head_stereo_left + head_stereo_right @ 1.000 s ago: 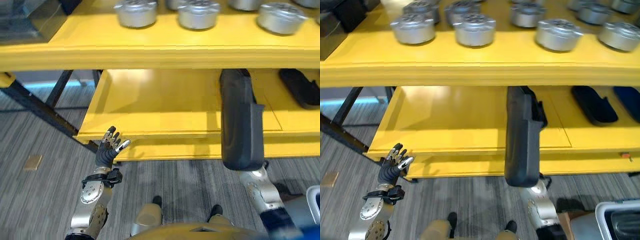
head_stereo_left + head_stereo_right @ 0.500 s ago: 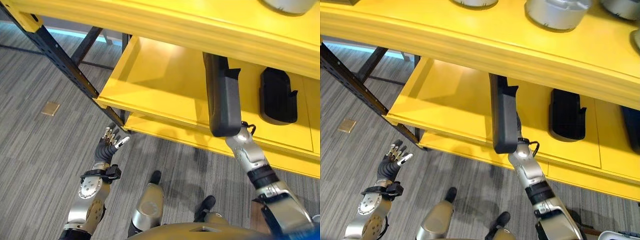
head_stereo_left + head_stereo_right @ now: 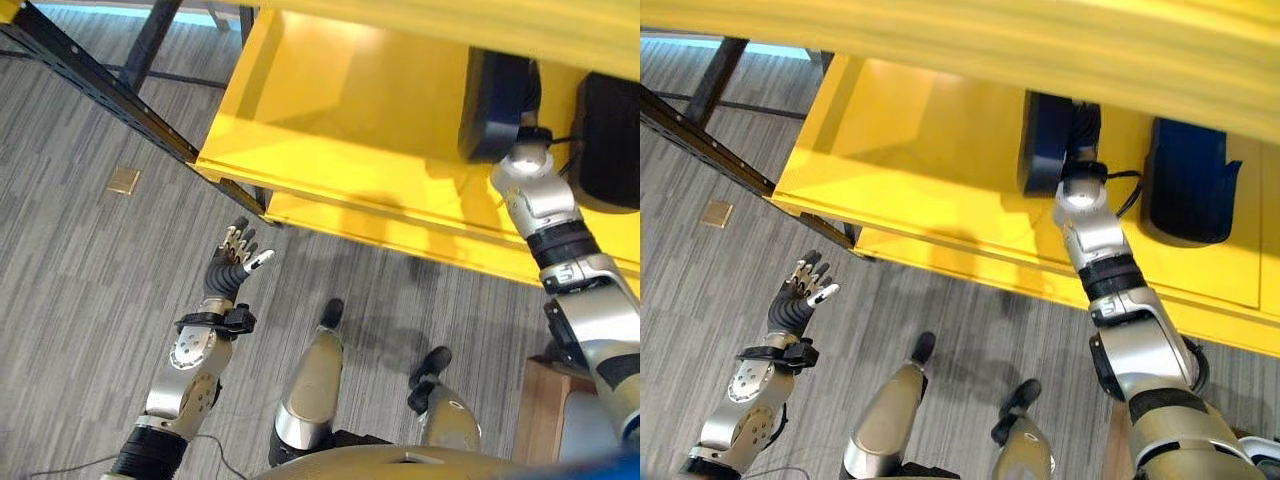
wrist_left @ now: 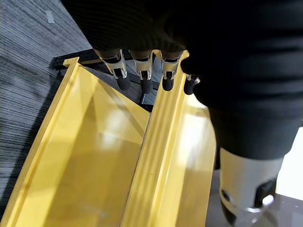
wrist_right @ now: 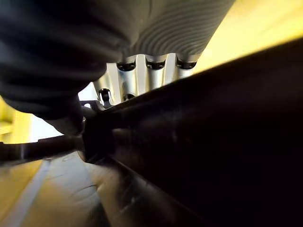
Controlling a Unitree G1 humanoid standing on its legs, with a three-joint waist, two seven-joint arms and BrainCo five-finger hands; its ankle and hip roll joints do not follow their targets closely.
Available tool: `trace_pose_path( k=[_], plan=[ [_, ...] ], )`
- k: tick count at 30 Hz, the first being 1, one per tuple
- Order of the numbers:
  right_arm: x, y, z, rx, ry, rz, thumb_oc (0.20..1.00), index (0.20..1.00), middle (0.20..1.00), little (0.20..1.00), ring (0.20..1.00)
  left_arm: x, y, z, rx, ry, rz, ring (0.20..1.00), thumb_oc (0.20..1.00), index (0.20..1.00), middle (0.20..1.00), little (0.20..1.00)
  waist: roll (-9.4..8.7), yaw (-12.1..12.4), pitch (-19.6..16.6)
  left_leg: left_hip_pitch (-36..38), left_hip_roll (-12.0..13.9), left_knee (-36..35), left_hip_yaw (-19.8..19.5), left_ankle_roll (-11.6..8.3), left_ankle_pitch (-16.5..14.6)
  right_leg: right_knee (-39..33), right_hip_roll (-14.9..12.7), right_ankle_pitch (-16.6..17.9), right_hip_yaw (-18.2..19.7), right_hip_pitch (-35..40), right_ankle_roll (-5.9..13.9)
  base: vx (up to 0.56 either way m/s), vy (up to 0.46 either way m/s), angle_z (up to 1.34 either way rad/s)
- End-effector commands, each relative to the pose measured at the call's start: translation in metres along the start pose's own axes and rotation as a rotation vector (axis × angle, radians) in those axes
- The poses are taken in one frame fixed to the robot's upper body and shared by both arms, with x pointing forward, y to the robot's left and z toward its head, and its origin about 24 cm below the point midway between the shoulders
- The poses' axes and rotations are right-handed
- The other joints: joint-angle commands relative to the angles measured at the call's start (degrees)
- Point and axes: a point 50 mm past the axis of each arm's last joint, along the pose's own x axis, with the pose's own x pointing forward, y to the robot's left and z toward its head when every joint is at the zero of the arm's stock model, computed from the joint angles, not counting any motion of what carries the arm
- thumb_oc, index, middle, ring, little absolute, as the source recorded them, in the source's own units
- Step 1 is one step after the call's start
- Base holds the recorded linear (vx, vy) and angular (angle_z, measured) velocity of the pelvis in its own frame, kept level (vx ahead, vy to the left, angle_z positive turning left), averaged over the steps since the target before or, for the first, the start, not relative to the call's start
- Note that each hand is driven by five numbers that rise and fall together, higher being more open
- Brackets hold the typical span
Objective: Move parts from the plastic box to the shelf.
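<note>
Long dark plastic part (image 3: 1048, 140) held above lower yellow shelf (image 3: 930, 150), long axis toward 12 o'clock, just beside second dark part (image 3: 1188, 180) at 3 o'clock. Right hand (image 5: 142, 80) against its near end; fingers closed on it. Left hand (image 3: 238, 262) relaxed open, well apart at 8 o'clock.

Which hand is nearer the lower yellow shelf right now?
Right. The right hand is in over the lower yellow shelf on a dark part; the left hand hangs above the floor, off the shelf's front edge.
</note>
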Motion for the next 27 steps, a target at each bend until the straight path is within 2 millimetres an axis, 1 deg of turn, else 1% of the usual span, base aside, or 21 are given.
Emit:
trace_pose_path(
  k=[1, 5, 7, 8, 12, 16, 19, 21, 24, 27],
  plan=[
    [0.012, -0.008, 0.045, -0.025, -0.176, -0.062, 0.200, 0.200, 0.200, 0.200, 0.200, -0.010, -0.002, 0.024, 0.007, -0.119, -0.041, 1.000, 1.000, 1.000, 1.000, 1.000, -0.64, -0.9, -1.6, -2.9, 1.4, 0.6, 3.0, -0.08, 0.4, 8.0, -1.9, -8.5, 1.8, 3.7, 0.61, -0.10, 0.042, -0.09],
    [0.021, -0.016, 0.063, -0.069, -0.215, -0.110, 0.200, 0.200, 0.200, 0.200, 0.200, -0.009, -0.008, 0.026, 0.004, -0.130, -0.061, 1.000, 1.000, 1.000, 1.000, 1.000, 0.42, -1.8, 0.2, -6.8, 1.2, 5.2, 3.7, -0.02, -1.1, 13.4, -2.3, -10.3, 3.6, -1.3, 0.18, -0.10, 0.054, -0.08],
    [0.023, -0.017, 0.065, -0.071, -0.215, -0.116, 0.200, 0.200, 0.200, 0.200, 0.200, -0.009, -0.009, 0.025, -0.002, -0.130, -0.060, 1.000, 1.000, 1.000, 1.000, 1.000, 0.40, -1.9, 0.3, -7.8, 1.3, 6.5, 4.0, 0.05, -1.7, 14.8, -2.3, -10.7, 4.4, -2.7, 0.06, -0.05, 0.037, -0.16],
    [0.027, -0.021, 0.071, -0.085, -0.220, -0.140, 0.200, 0.200, 0.200, 0.200, 0.200, -0.008, -0.011, 0.024, -0.007, -0.129, -0.066, 1.000, 1.000, 1.000, 1.000, 1.000, 0.55, -2.2, 0.9, -9.7, 1.3, 9.0, 4.2, 0.17, -2.4, 17.6, -2.5, -11.3, 5.1, -5.0, -0.06, -0.07, 0.027, -0.17],
    [0.033, -0.025, 0.076, -0.123, -0.212, -0.165, 0.200, 0.200, 0.200, 0.200, 0.200, -0.005, -0.017, 0.023, -0.010, -0.130, -0.082, 1.000, 1.000, 1.000, 1.000, 1.000, 0.74, -2.8, 1.6, -13.4, 1.2, 13.3, 4.0, 0.45, -3.9, 22.3, -2.8, -13.1, 6.4, -9.0, -0.40, -0.06, 0.015, -0.11],
    [0.039, -0.032, 0.085, -0.210, -0.219, -0.191, 0.200, 0.200, 0.200, 0.200, 0.200, -0.002, -0.024, 0.026, -0.019, -0.148, -0.098, 1.000, 1.000, 1.000, 1.000, 1.000, 0.75, -3.6, 2.1, -16.9, 0.9, 16.6, 3.7, 0.80, -4.9, 26.1, -3.3, -14.7, 7.3, -12.6, -0.69, -0.03, 0.005, 0.01],
    [0.042, -0.035, 0.086, -0.240, -0.210, -0.205, 0.200, 0.200, 0.200, 0.200, 0.200, 0.000, -0.027, 0.027, -0.021, -0.153, -0.106, 1.000, 1.000, 1.000, 1.000, 1.000, 0.72, -3.8, 2.3, -17.9, 0.8, 17.0, 3.7, 0.81, -5.0, 26.7, -3.2, -15.0, 7.5, -13.6, -0.79, -0.01, 0.002, 0.02],
    [0.045, -0.043, 0.086, -0.289, -0.186, -0.228, 0.200, 0.200, 0.200, 0.200, 0.200, 0.001, -0.030, 0.028, -0.023, -0.160, -0.115, 1.000, 1.000, 1.000, 1.000, 1.000, 0.49, -3.8, 2.4, -18.7, 0.8, 17.2, 3.5, 0.89, -4.9, 27.0, -3.1, -15.1, 7.6, -14.6, -0.85, 0.00, 0.000, 0.00],
    [0.047, -0.045, 0.088, -0.320, -0.183, -0.236, 0.200, 0.200, 0.200, 0.200, 0.200, 0.003, -0.031, 0.029, -0.028, -0.166, -0.114, 1.000, 1.000, 1.000, 1.000, 1.000, 0.42, -3.9, 2.5, -19.1, 0.7, 17.2, 3.5, 0.89, -4.9, 27.2, -3.0, -15.2, 7.5, -14.9, -0.85, 0.00, 0.000, 0.00],
    [0.050, -0.053, 0.091, -0.370, -0.180, -0.250, 0.200, 0.200, 0.200, 0.200, 0.200, 0.006, -0.033, 0.033, -0.029, -0.188, -0.121, 1.000, 1.000, 1.000, 1.000, 1.000, 0.22, -3.9, 2.4, -19.4, 0.6, 17.1, 3.4, 0.94, -4.9, 27.5, -3.1, -15.5, 7.4, -15.3, -0.85, 0.00, -0.002, 0.01]
  ],
)
